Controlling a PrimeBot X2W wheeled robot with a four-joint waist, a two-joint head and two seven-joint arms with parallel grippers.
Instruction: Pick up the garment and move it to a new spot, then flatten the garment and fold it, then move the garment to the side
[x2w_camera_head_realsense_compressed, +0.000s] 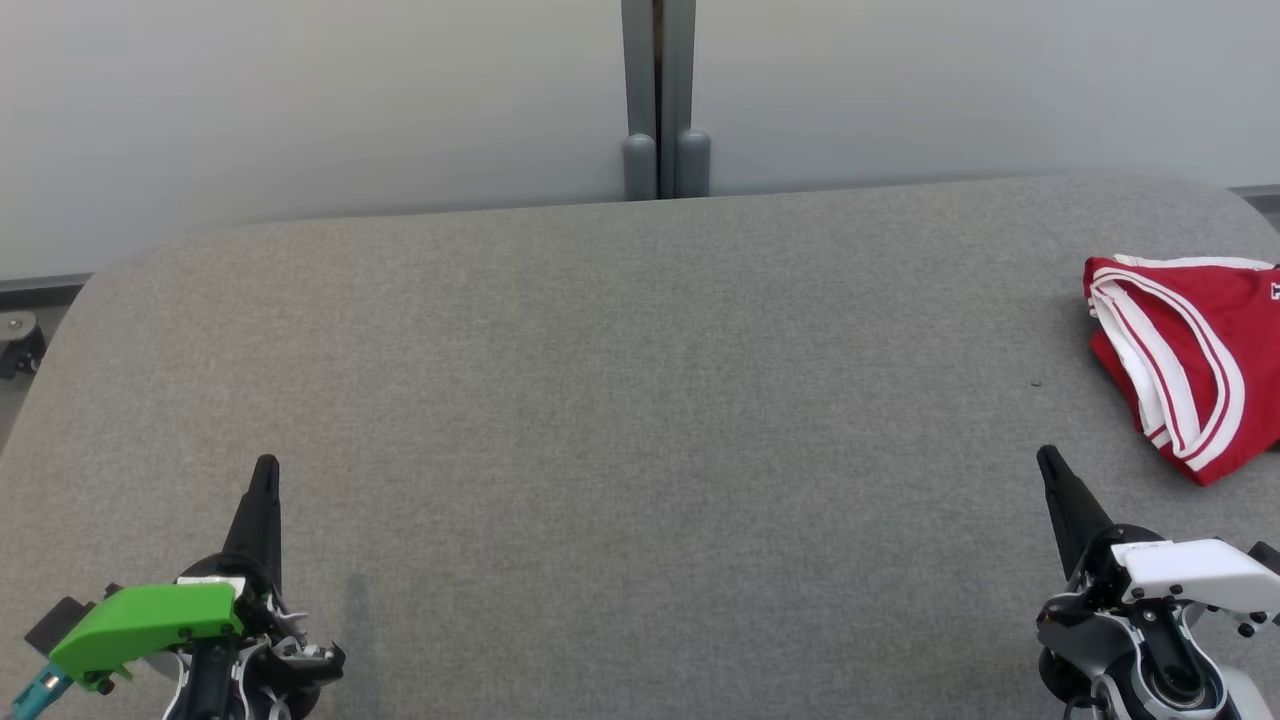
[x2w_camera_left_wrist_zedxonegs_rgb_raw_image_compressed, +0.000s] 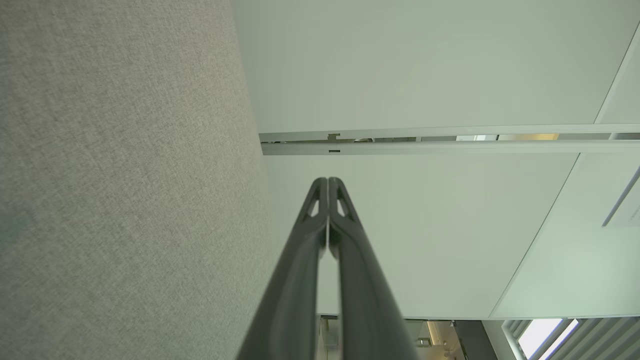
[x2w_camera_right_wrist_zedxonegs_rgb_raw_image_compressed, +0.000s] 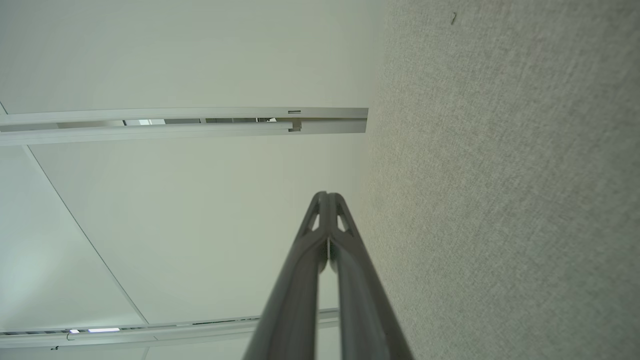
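The garment (x2w_camera_head_realsense_compressed: 1195, 360) is red with white stripes along its trim and lies folded at the table's right edge, partly cut off by the frame. My left gripper (x2w_camera_head_realsense_compressed: 266, 465) sits at the lower left, shut and empty, its fingers pressed together (x2w_camera_left_wrist_zedxonegs_rgb_raw_image_compressed: 327, 182). At the lower right, my right gripper (x2w_camera_head_realsense_compressed: 1046, 455) is also shut with nothing in it (x2w_camera_right_wrist_zedxonegs_rgb_raw_image_compressed: 327, 195). Its tip lies a short way to the left of and nearer than the garment, not touching it.
The grey fabric-covered table (x2w_camera_head_realsense_compressed: 620, 400) spreads wide between the two grippers. A pale wall with a grey vertical post (x2w_camera_head_realsense_compressed: 658, 100) stands behind the far edge. A caster wheel (x2w_camera_head_realsense_compressed: 18, 335) shows off the table's left side.
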